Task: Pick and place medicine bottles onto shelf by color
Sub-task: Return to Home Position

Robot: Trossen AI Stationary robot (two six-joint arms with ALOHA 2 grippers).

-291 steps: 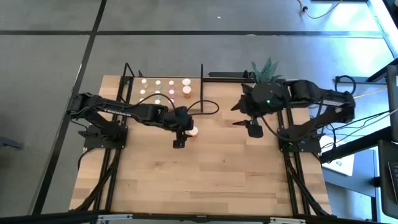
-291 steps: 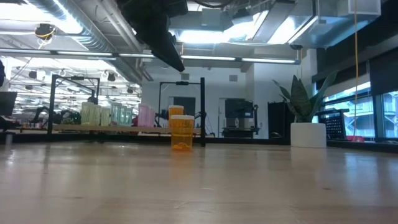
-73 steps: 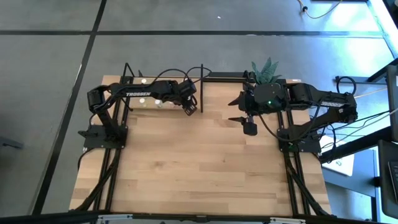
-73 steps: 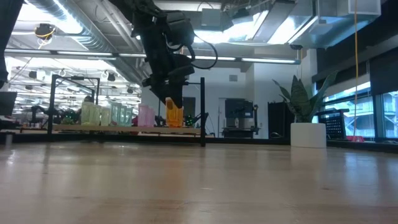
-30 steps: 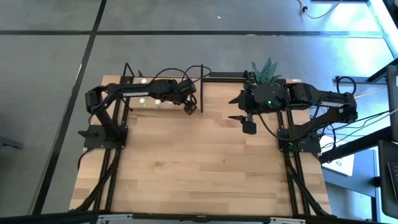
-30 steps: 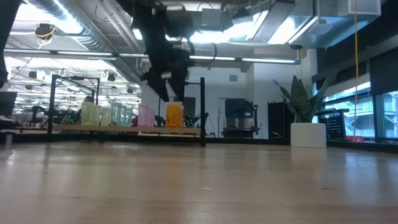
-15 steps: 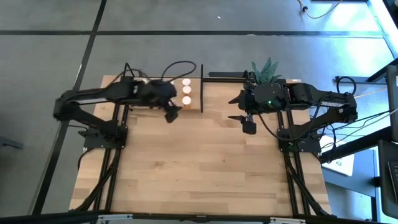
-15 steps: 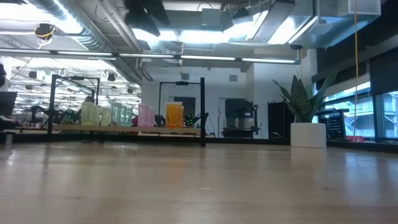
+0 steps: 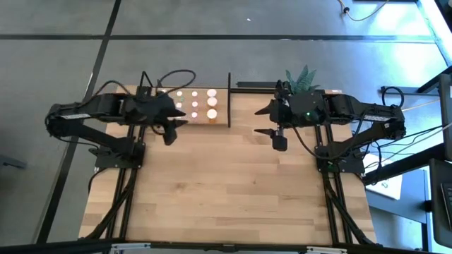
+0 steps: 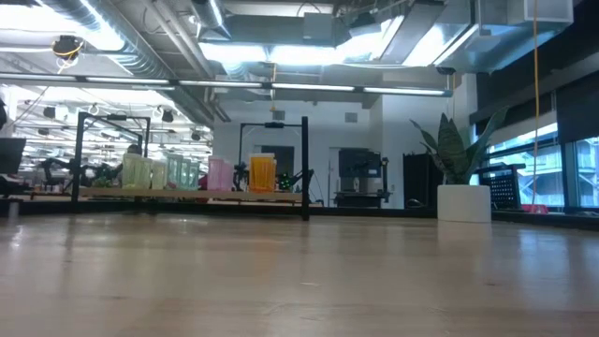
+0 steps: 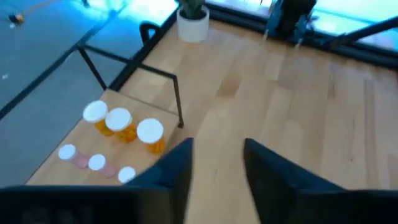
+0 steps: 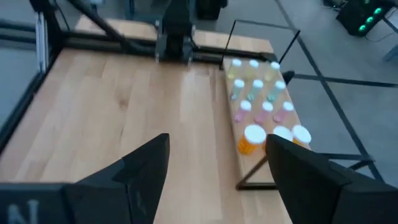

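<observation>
Just beyond the left gripper [image 11: 217, 149] — fingers parted, empty — bottles [image 9: 211, 103] stand in rows on the shelf [image 9: 220, 120]; right gripper [image 12: 217, 142], likewise parted, hangs well apart.

Grey floor [image 9: 42, 70]; ceiling light strips [image 10: 309, 54]; windows [image 10: 571, 159]; potted plant [image 10: 460, 154].

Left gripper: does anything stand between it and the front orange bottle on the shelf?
Nothing visible does. Between the open left gripper and the front orange bottle lies only clear air; the black end bar stands beyond the bottle.
</observation>
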